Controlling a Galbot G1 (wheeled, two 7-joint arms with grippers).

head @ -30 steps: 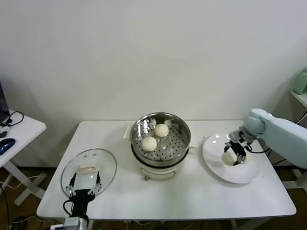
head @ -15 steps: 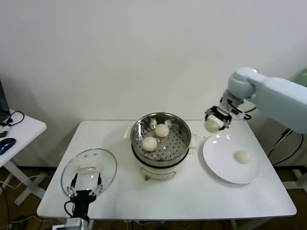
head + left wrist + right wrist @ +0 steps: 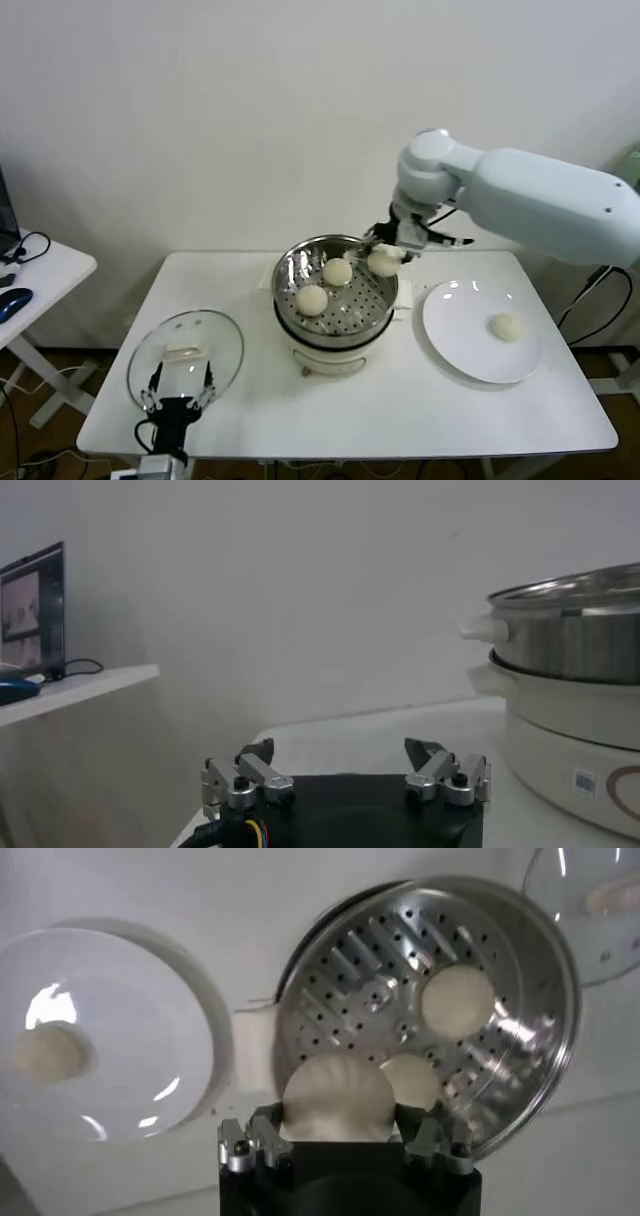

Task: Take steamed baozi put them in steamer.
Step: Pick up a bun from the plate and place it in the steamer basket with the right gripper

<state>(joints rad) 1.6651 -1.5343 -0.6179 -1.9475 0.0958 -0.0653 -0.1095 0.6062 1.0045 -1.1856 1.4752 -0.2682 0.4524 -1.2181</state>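
In the head view we see the right gripper (image 3: 385,258) at the centre of the frame, over the right rim of the steamer (image 3: 383,300), its fingers clamped partway around a held baozi (image 3: 384,262). Two more baozi (image 3: 337,271) lie on the perforated floor inside the steamer, one toward the back and one (image 3: 311,299) nearer the front left. A fourth baozi (image 3: 507,326) sits on the white plate (image 3: 455,345) at centre right. The glass lid (image 3: 186,357) lies at lower left on the white table (image 3: 400,405), and the left gripper (image 3: 177,388) rests parked at the lid's near edge.

From the left wrist view we find the left gripper (image 3: 345,764) along the bottom edge, its two fingers spread wide with nothing between them, and the steamer (image 3: 570,620) at the right edge.

In the right wrist view the right gripper (image 3: 345,1133) at bottom centre holds the baozi (image 3: 338,1096) above the steamer (image 3: 545,938); the plate (image 3: 150,958) with its bun (image 3: 45,1051) is at left.
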